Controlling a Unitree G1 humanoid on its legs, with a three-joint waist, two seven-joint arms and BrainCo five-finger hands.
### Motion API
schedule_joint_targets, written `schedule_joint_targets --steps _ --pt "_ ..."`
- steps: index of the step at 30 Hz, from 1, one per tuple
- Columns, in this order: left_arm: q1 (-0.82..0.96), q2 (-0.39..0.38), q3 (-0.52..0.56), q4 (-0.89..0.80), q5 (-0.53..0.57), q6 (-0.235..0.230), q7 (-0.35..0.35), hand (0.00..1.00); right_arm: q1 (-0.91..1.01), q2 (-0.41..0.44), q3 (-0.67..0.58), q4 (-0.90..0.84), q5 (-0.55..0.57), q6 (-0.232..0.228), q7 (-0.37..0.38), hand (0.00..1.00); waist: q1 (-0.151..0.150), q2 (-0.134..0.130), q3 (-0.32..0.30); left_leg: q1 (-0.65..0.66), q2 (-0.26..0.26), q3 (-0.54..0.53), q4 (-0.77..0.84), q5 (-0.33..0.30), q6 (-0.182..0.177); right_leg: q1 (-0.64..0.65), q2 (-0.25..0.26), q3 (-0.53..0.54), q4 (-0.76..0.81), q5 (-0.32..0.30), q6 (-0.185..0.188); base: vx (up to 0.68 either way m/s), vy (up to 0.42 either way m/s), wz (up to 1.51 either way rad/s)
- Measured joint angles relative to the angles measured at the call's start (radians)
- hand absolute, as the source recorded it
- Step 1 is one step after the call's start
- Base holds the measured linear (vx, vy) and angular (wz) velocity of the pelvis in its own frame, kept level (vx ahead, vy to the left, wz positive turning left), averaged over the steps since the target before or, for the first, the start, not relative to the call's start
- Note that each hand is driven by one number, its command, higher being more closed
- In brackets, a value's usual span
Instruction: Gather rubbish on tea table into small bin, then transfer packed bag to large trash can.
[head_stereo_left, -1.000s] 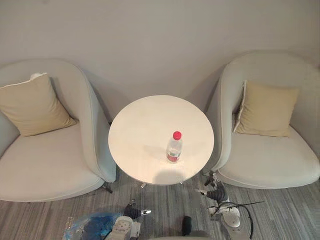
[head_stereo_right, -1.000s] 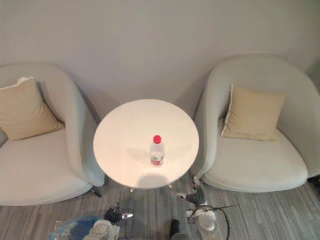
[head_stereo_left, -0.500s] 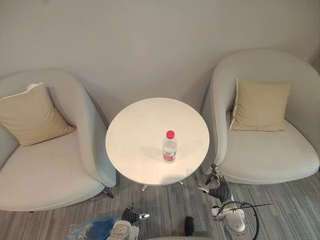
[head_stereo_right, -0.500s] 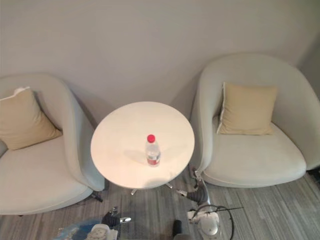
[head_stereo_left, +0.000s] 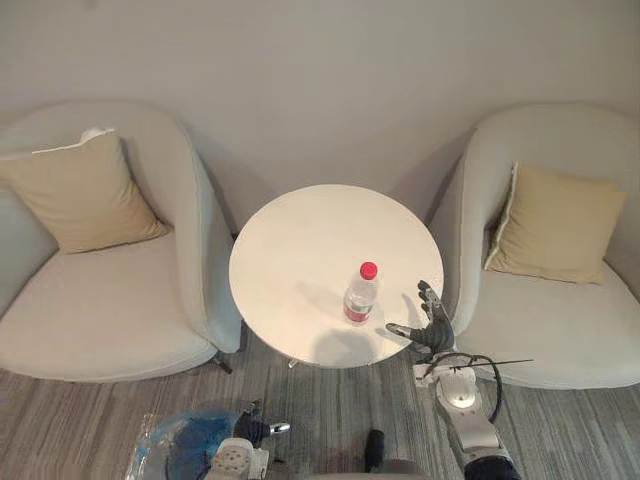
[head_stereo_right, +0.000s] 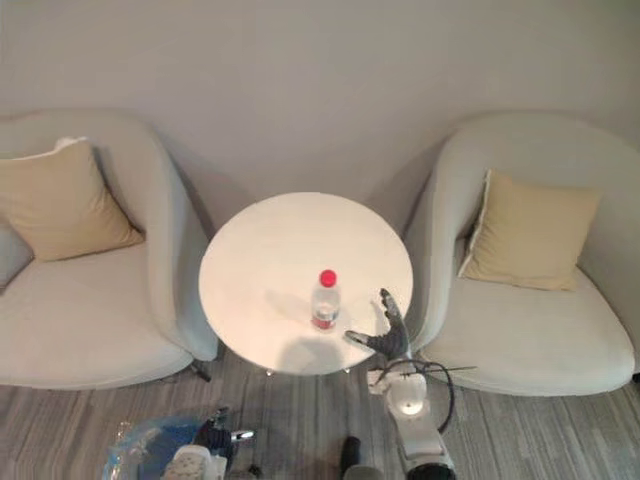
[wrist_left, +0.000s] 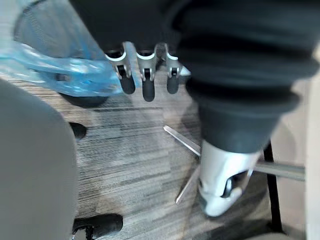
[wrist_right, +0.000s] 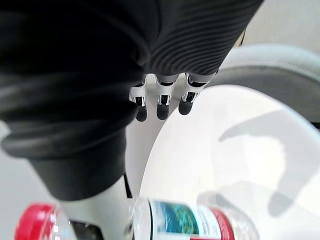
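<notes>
While the bottle (head_stereo_left: 360, 295) stood unbinned on the table (head_stereo_left: 290, 250), the right robot hand (head_stereo_left: 431, 333) hung open near it, the left robot hand (wrist_left: 145, 86) likewise open and empty.

The left hand (wrist_left: 146, 75) hangs above the striped grey carpet floor (wrist_left: 130, 165), fingers relaxed and thumb (wrist_left: 220, 185) set well apart, with nothing held between them. Just beside the fingers stands the small bin (wrist_left: 30, 20) of dark mesh, lined with a crumpled blue bag (wrist_left: 65, 70). A thin metal leg (wrist_left: 182, 141) slants across the floor between fingers and thumb, and the robot's own grey base (wrist_left: 30, 175) with black feet (wrist_left: 97, 226) bulks close by.
</notes>
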Motion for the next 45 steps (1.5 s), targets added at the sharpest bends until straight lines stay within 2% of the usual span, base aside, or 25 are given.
schedule_joint_targets --steps 4,8,13,14,20,28,33,38,41,45 --pt "-0.001 0.003 0.0 -0.024 0.0 -0.002 0.001 0.0 -0.088 -0.001 0.001 0.068 0.023 -0.001 -0.006 0.0 0.017 0.003 0.013 -0.03 -0.001 -0.033 0.0 0.012 -0.004 -0.014 -0.003 -0.037 0.007 -0.003 -0.002 0.01 -0.009 0.27" --pt "-0.006 0.001 -0.001 -0.044 -0.002 -0.003 0.007 0.0 -0.171 -0.007 0.0 0.108 0.051 -0.001 -0.025 0.0 0.02 0.017 0.044 -0.072 -0.016 -0.077 0.002 0.03 -0.002 -0.036 -0.018 -0.074 0.007 -0.002 -0.001 0.0 0.004 0.31" --pt "-0.014 -0.002 -0.001 -0.079 -0.021 -0.005 0.021 0.0 -0.275 -0.009 0.0 0.156 0.081 -0.001 -0.042 0.0 0.048 0.026 0.081 -0.127 -0.034 -0.106 0.021 0.041 -0.001 -0.066 -0.034 -0.101 0.008 0.003 -0.001 -0.02 0.009 0.18" --pt "-0.017 -0.002 -0.002 -0.083 -0.022 -0.005 0.021 0.0 -0.291 -0.01 0.001 0.157 0.086 -0.001 -0.043 1.0 0.054 0.028 0.093 -0.131 -0.035 -0.108 0.024 0.042 0.0 -0.068 -0.035 -0.103 0.008 0.005 -0.002 -0.04 0.001 0.08" --pt "-0.033 -0.005 -0.004 -0.108 -0.034 -0.015 0.024 0.0 -0.388 -0.01 0.019 0.225 0.092 0.003 -0.042 1.0 0.071 0.03 0.139 -0.173 -0.046 -0.124 0.042 0.045 -0.001 -0.093 -0.042 -0.116 0.008 0.014 -0.002 -0.04 0.002 0.07" --pt "-0.035 -0.008 -0.004 -0.112 -0.04 -0.015 0.042 0.0 -0.373 -0.007 0.044 0.212 0.11 0.011 -0.039 1.0 0.071 0.03 0.14 -0.172 -0.045 -0.111 0.037 0.045 -0.001 -0.101 -0.042 -0.102 0.008 0.014 -0.002 0.0 0.003 -0.04" --pt "-0.035 -0.009 -0.004 -0.11 -0.027 -0.015 0.041 0.0 -0.264 -0.008 0.056 0.053 0.11 0.008 -0.019 1.0 0.071 0.03 0.139 -0.152 -0.043 -0.076 0.031 0.045 0.0 -0.1 -0.042 -0.07 0.008 0.016 -0.001 0.0 0.008 -0.18" --pt "-0.036 -0.011 -0.009 -0.1 0.0 -0.015 0.04 0.0 -0.155 -0.009 0.079 -0.075 0.109 -0.001 0.007 1.0 0.055 0.028 0.138 -0.105 -0.039 -0.036 0.015 0.042 0.003 -0.084 -0.039 -0.031 0.008 0.022 0.001 -0.01 0.008 -0.26" --pt "-0.036 -0.008 -0.012 -0.092 0.001 -0.015 0.04 0.0 -0.105 -0.006 0.09 -0.112 0.108 -0.003 0.024 1.0 0.05 0.02 0.133 -0.081 -0.034 -0.006 0.014 0.033 0.009 -0.069 -0.033 -0.003 0.008 0.023 0.003 -0.03 0.011 -0.26" --pt "-0.035 0.005 -0.014 -0.063 0.002 -0.015 0.04 0.0 -0.036 -0.003 0.149 -0.169 0.107 -0.007 0.056 1.0 0.041 -0.004 0.109 -0.052 -0.03 0.039 0.014 0.019 0.013 -0.068 -0.027 0.045 0.008 0.028 0.006 -0.02 0.017 -0.32"
